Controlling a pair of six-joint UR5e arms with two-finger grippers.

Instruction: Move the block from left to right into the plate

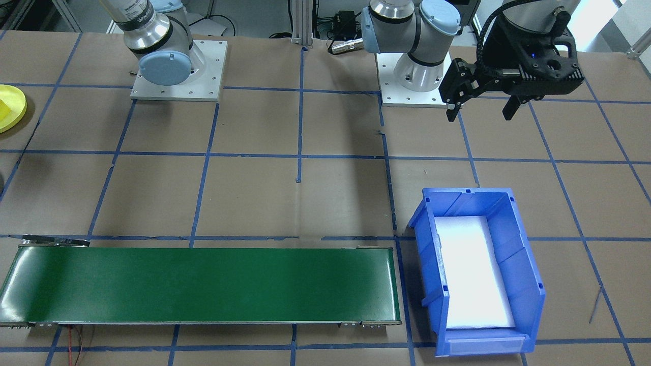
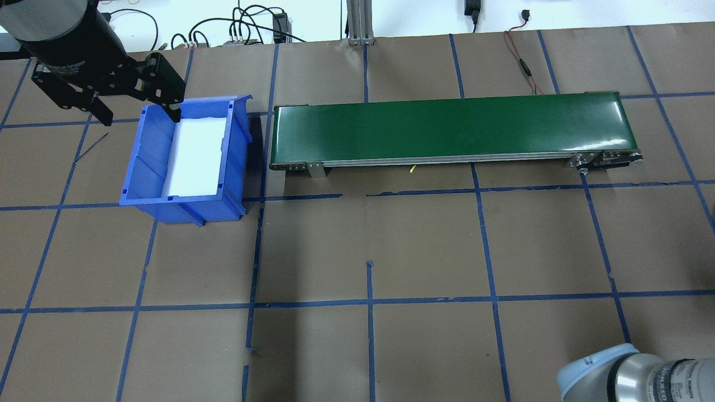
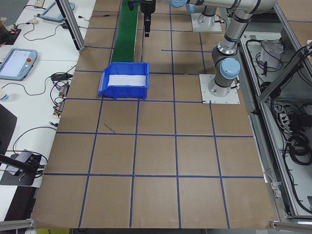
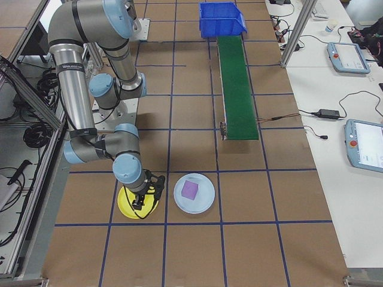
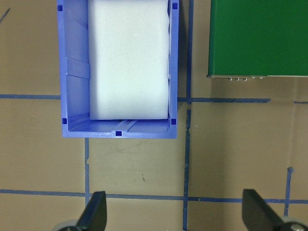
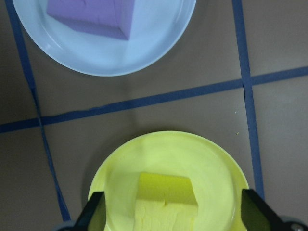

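Observation:
A yellow block (image 6: 166, 197) lies in the yellow plate (image 6: 120, 163), which also shows at the table's edge in the front view (image 1: 12, 109). My right gripper (image 6: 174, 211) hangs open just over that plate (image 4: 127, 206), its fingers wide on either side of the block and apart from it. My left gripper (image 1: 480, 116) is open and holds nothing, high above the table beside the blue bin (image 2: 145, 162); the left wrist view looks down past its fingertips (image 5: 94, 214) onto the bin and the table.
The blue bin (image 1: 524, 264) has a white liner and nothing else inside. A green conveyor belt (image 2: 447, 128) runs along the far side. A pale plate (image 6: 144, 53) holding a purple block (image 6: 91, 17) sits next to the yellow plate.

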